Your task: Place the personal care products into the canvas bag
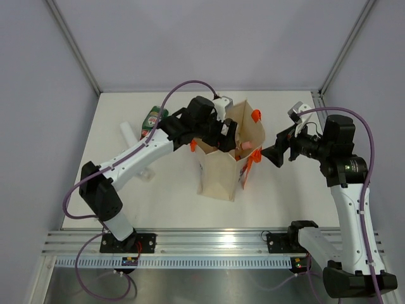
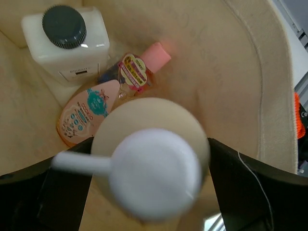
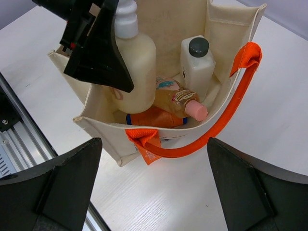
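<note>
The left gripper (image 2: 150, 161) hangs over the mouth of the canvas bag (image 2: 255, 82) and points down into it. The cream pump bottle (image 2: 159, 120) stands upright between its fingers (image 2: 62, 192). The fingers lie right at the bottle's two sides, but I cannot tell whether they press on it or stand just clear. The bottle's body sits below the bag's rim, and its white pump head sticks up toward the wrist.

Under the gripper, on the floor of the bag, the pink clear bottle (image 2: 139, 72) lies on its side. The orange cylinder (image 3: 154, 118) lies against it. Just past them, the white black-capped bottle (image 2: 67, 43) stands upright against the bag's wall.

The right gripper (image 3: 154, 139) is outside the bag, on the side opposite the left gripper, and faces the opening. Its fingers are spread wide with nothing between them. An orange handle (image 3: 226, 110) droops over the bag's side nearest this gripper.

Farther out, on the left gripper's other side, the green red-capped bottle (image 1: 152, 118) lies on the table (image 1: 177, 202) close by the left arm. The white tube (image 1: 130, 134) lies just beyond it. Both are outside the bag.
</note>
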Available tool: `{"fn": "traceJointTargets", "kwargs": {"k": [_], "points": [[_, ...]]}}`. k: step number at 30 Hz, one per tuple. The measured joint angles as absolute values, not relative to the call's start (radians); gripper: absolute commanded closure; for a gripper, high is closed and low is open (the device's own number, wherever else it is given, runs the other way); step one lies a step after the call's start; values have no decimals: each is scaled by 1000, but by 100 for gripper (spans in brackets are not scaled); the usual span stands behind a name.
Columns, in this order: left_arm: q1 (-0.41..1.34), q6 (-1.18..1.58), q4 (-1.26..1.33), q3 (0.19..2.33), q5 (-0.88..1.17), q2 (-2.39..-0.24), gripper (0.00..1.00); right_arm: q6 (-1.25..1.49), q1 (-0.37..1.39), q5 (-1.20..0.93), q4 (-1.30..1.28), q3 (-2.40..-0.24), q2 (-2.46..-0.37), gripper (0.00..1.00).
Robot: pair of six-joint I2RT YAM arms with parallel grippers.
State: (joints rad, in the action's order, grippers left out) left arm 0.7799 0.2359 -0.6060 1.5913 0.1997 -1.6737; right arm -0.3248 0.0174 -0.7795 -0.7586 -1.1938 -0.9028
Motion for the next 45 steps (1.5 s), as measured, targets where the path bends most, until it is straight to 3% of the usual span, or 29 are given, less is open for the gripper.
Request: {"fn": "traceJointTargets", "kwargs": {"k": [16, 23, 27, 35, 45], "points": [[656, 309, -525, 1633, 127, -1519, 1, -345, 16, -772, -791, -1185, -947, 0], [518, 582, -551, 1219, -123, -1064, 1, -229, 12, -630, -679, -1134, -928, 1], [424, 780, -646, 1037, -238, -919, 1, -212, -9, -641, -653, -1098, -920, 1], [183, 928, -690, 780, -253, -1024, 1, -212, -35, -683, -602, -1048, -902, 1], [78, 966, -628, 809, -230, -1418, 7, -213, -50, -702, -587, -1011, -903, 0]]}}
